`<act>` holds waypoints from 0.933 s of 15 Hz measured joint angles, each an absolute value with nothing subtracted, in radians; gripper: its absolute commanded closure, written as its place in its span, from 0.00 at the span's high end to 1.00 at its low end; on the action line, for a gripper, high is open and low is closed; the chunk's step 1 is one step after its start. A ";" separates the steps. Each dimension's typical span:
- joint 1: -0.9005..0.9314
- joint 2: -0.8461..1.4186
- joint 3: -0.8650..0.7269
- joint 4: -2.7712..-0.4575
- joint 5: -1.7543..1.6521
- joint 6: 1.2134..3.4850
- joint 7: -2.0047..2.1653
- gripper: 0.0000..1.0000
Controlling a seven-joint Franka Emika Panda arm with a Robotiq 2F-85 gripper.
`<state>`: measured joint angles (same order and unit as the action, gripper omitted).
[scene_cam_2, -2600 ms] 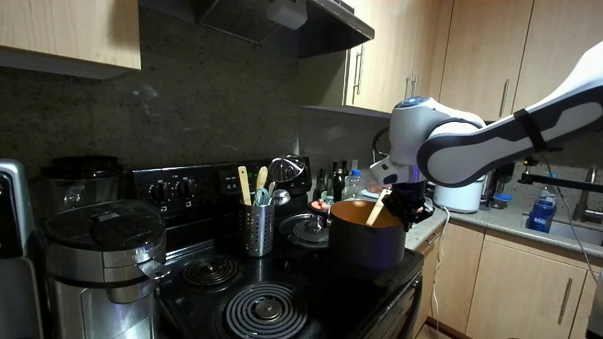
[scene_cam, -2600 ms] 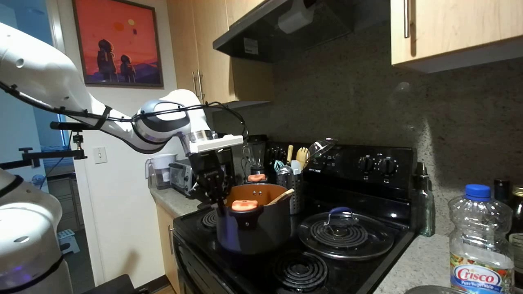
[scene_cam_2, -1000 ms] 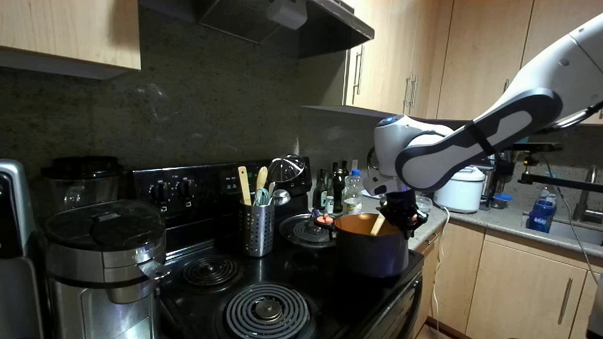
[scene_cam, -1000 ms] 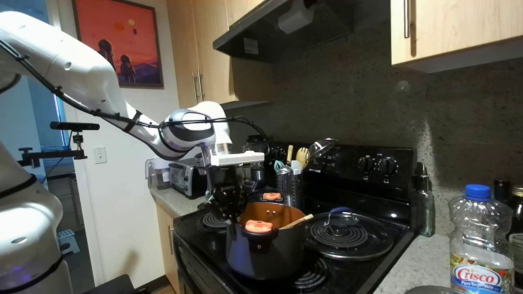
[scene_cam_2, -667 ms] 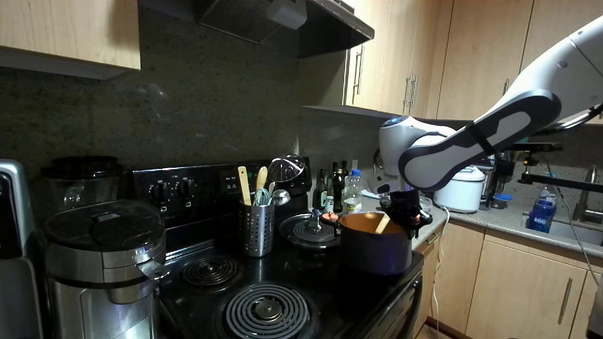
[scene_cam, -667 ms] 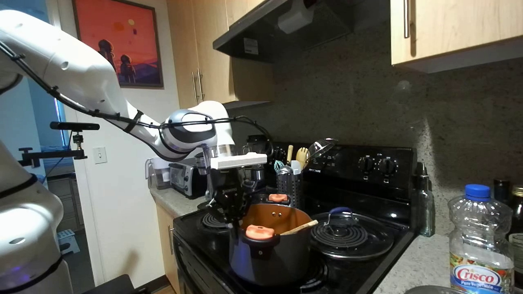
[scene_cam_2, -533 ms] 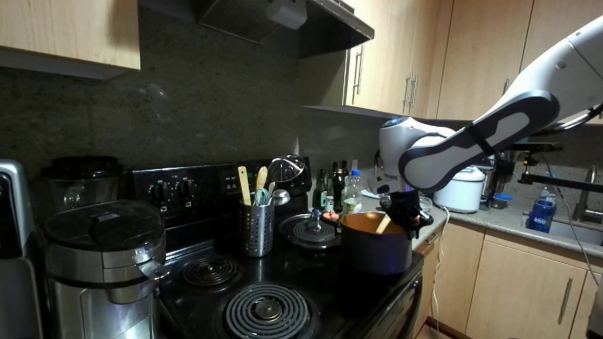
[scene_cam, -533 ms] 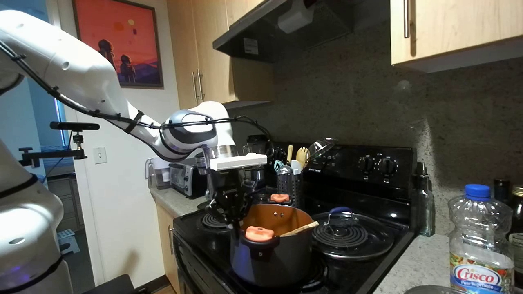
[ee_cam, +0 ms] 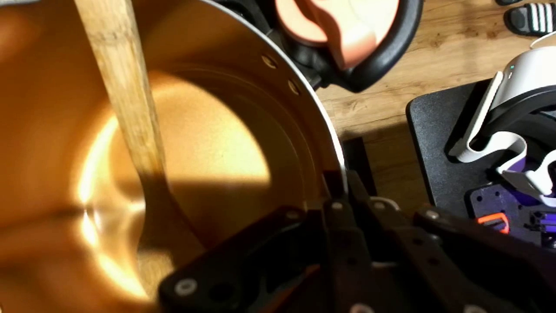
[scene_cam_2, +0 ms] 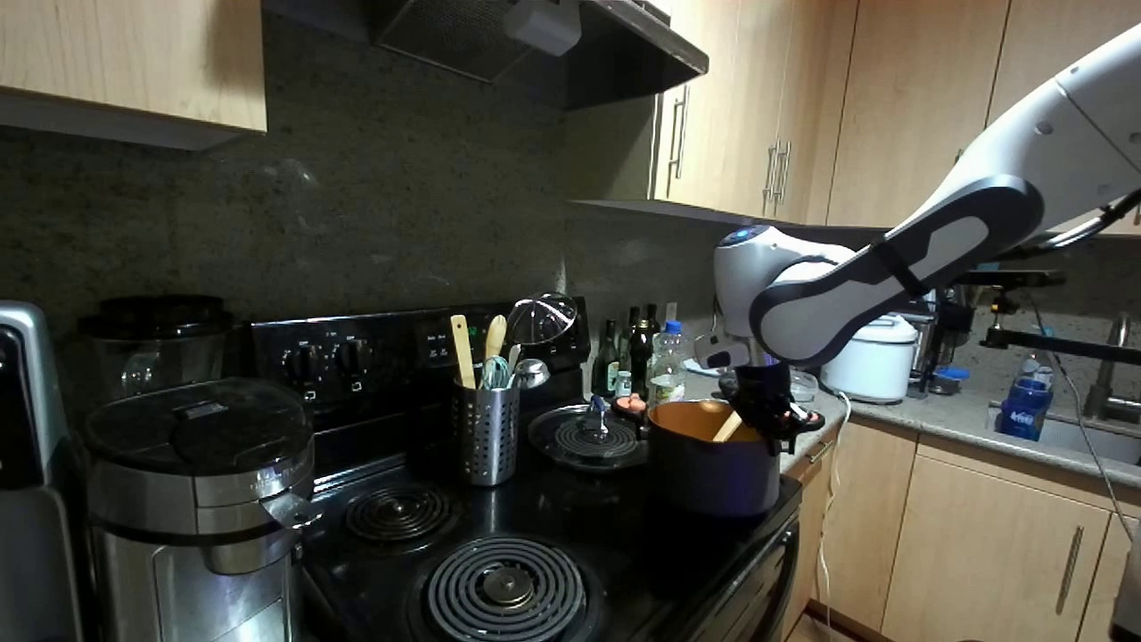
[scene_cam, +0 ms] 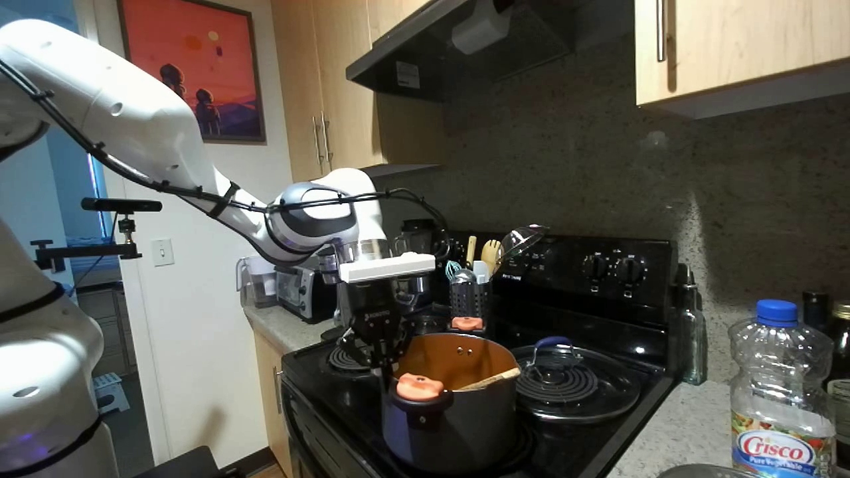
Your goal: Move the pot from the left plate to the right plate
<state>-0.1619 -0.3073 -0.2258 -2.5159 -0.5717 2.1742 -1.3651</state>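
Observation:
The pot [scene_cam: 451, 431], dark outside and copper-orange inside, stands about upright over the right plate in both exterior views [scene_cam_2: 713, 473]. Only an edge of the right plate [scene_cam: 524, 450] shows beside the pot; whether the pot's bottom touches it I cannot tell. My gripper [scene_cam: 385, 370] is shut on the pot's rim beside an orange-topped handle [scene_cam: 420, 387]. In the wrist view the gripper [ee_cam: 345, 182] has one finger inside the wall and one outside. The left plate, a coil burner [scene_cam_2: 472, 588], shows in both exterior views [scene_cam: 342, 358].
A wooden utensil [ee_cam: 130, 95] leans inside the pot. A glass lid [scene_cam: 614, 398] with a blue handle lies on a back burner close to the pot. A steel utensil holder [scene_cam_2: 488, 437] stands at the back. An oil bottle [scene_cam: 783, 398] stands on the counter.
Held by the rim, the pot has moved right and nearer the camera in an exterior view, and now covers most of the right plate. In the last half second it shifted only slightly.

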 measured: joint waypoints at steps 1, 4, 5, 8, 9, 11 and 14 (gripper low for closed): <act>-0.164 -0.304 -0.226 -2.512 -0.572 2.174 -1.358 0.05; -0.177 -0.295 -0.229 -2.499 -0.572 2.174 -1.341 0.05; -0.182 -0.292 -0.231 -2.497 -0.572 2.174 -1.336 0.05; -0.198 -0.285 -0.235 -2.488 -0.572 2.174 -1.329 0.05; -0.202 -0.283 -0.235 -2.483 -0.572 2.174 -1.329 0.05; -0.203 -0.279 -0.235 -2.473 -0.572 2.174 -1.329 0.05; -0.203 -0.273 -0.234 -2.465 -0.572 2.174 -1.329 0.05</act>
<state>-0.2027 -0.2729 -0.2340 -2.4650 -0.5723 2.1736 -1.3286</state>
